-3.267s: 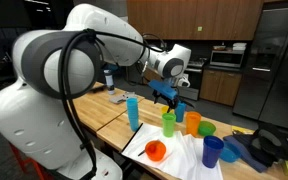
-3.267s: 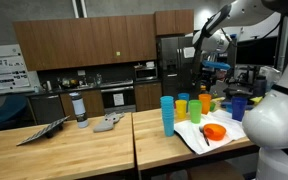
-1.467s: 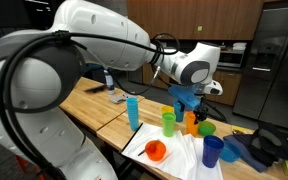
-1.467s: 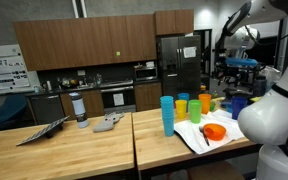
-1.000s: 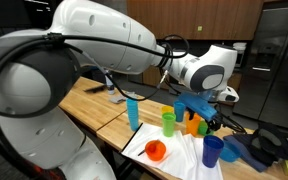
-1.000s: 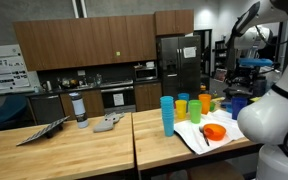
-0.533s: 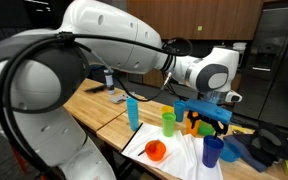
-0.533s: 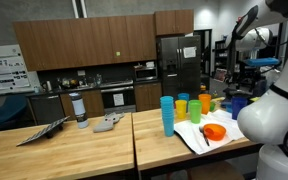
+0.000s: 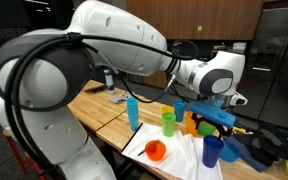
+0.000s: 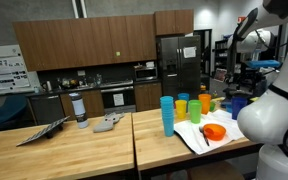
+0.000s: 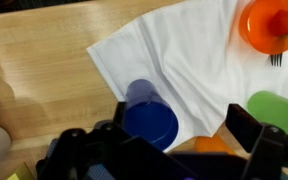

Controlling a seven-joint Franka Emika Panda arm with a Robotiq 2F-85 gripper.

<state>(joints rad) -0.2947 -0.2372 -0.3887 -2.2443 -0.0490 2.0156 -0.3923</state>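
Our hand [image 11: 174, 152] hangs wide open and empty, and right beneath it the dark blue cup [image 11: 149, 120] stands upright on the white cloth [image 11: 199, 60] over the desk [image 11: 44, 70]; we judge it light, stiff, slick plastic, best pinched across its wall near the rim, with no label or writing we can read.

The table [image 11: 44, 90] is showing smooth, lightly sheened wood with a pale grain, and the white cloth [image 11: 204, 60] lying on it is looking soft, matt and creased. The blue cup [image 11: 149, 115], the green cup [image 11: 276, 108] and the orange bowl [image 11: 274, 25] are reading as smooth plastic with a faint gloss. The gripper [image 9: 216, 117] is looking like matt black plastic or metal, while the arm's white shell [image 9: 114, 40] is gleaming glossy and smooth.
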